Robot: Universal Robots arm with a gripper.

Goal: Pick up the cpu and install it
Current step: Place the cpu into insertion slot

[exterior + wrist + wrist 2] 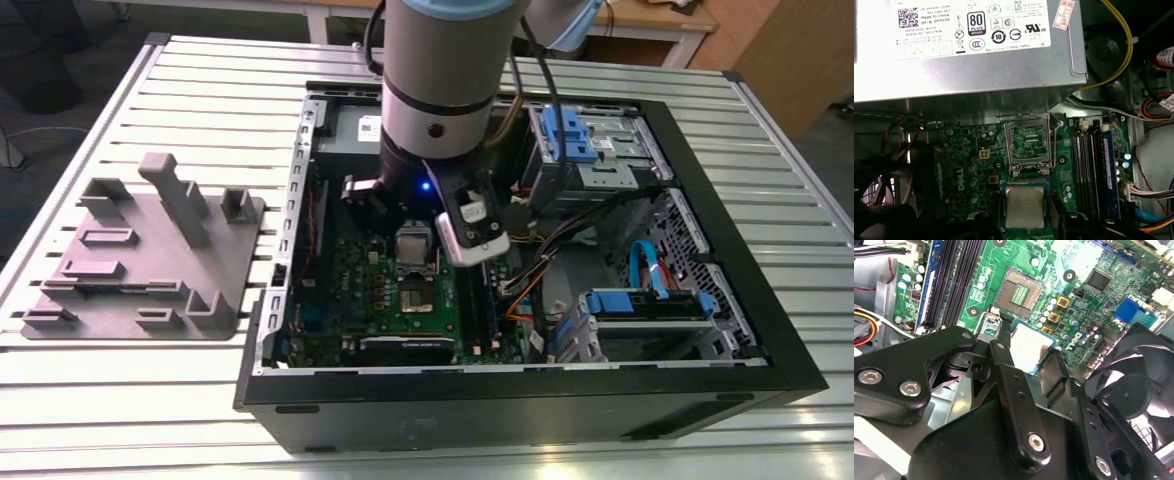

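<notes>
The cpu (1030, 342), a small square chip with a silvery top and a pale greenish rim, hangs just above the green motherboard (1089, 260). My gripper (1029, 354) is shut on it, one black finger (1004, 357) on each side. Beside it lies the open socket (1019, 292), its contacts bare. In the first wrist view the cpu (1025, 207) sits between my fingertips (985, 222), a short way from the open socket (1028, 142) with its raised metal frame. In the exterior view my arm (434, 130) reaches down into the open computer case (694, 250) over the motherboard (400, 300).
A grey power supply (969, 50) overhangs the board beyond the socket. Black memory slots (1089, 165) run alongside, and a black fan (1134, 385) stands close to my fingers. Coloured cables (534, 270) and drive bays (587, 140) crowd the case. A grey moulded fixture plate (140, 255) lies on the slatted table.
</notes>
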